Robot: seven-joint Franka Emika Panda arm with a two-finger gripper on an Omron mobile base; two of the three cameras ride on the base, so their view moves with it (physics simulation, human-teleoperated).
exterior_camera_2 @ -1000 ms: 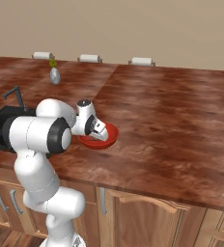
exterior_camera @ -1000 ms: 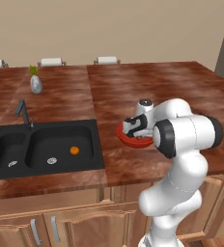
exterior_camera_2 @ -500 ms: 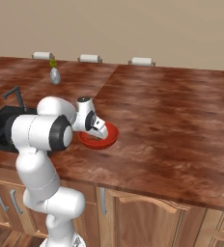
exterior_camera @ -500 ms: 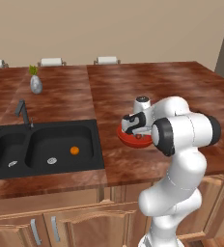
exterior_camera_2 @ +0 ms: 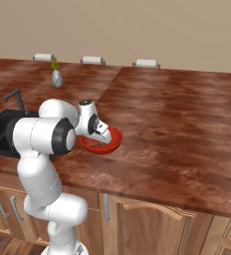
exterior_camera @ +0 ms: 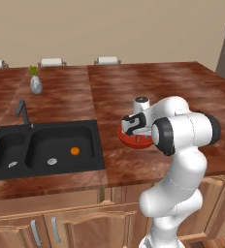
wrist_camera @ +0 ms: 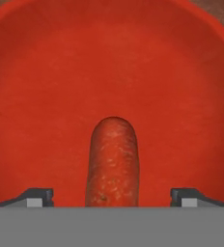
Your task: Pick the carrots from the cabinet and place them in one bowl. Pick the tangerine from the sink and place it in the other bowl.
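Observation:
My gripper (exterior_camera: 133, 128) hangs just over the glossy red bowl (exterior_camera: 125, 140) on the brown counter, near its front edge. In the hand view the gripper (wrist_camera: 112, 197) is open, its fingertips (wrist_camera: 36, 197) wide apart. A darker reddish-orange carrot (wrist_camera: 113, 159) lies in the red bowl (wrist_camera: 46, 87) between them, with a gap on each side. From the right, the gripper (exterior_camera_2: 100, 135) covers part of the bowl (exterior_camera_2: 114, 141). The tangerine (exterior_camera: 74, 151) rests in the right basin of the black sink (exterior_camera: 17, 167). The cabinet is in view and the other bowl is out of view.
A thin dark faucet (exterior_camera: 21, 110) stands behind the sink. A small grey vase (exterior_camera: 35, 85) with a green sprig sits at the back left, and white rolls (exterior_camera: 107, 60) line the wall. The counter (exterior_camera_2: 187, 129) stretches wide to the right of the bowl.
The jaws have opened and let go of the carrot, which now lies in the red bowl. The arm has hardly moved.

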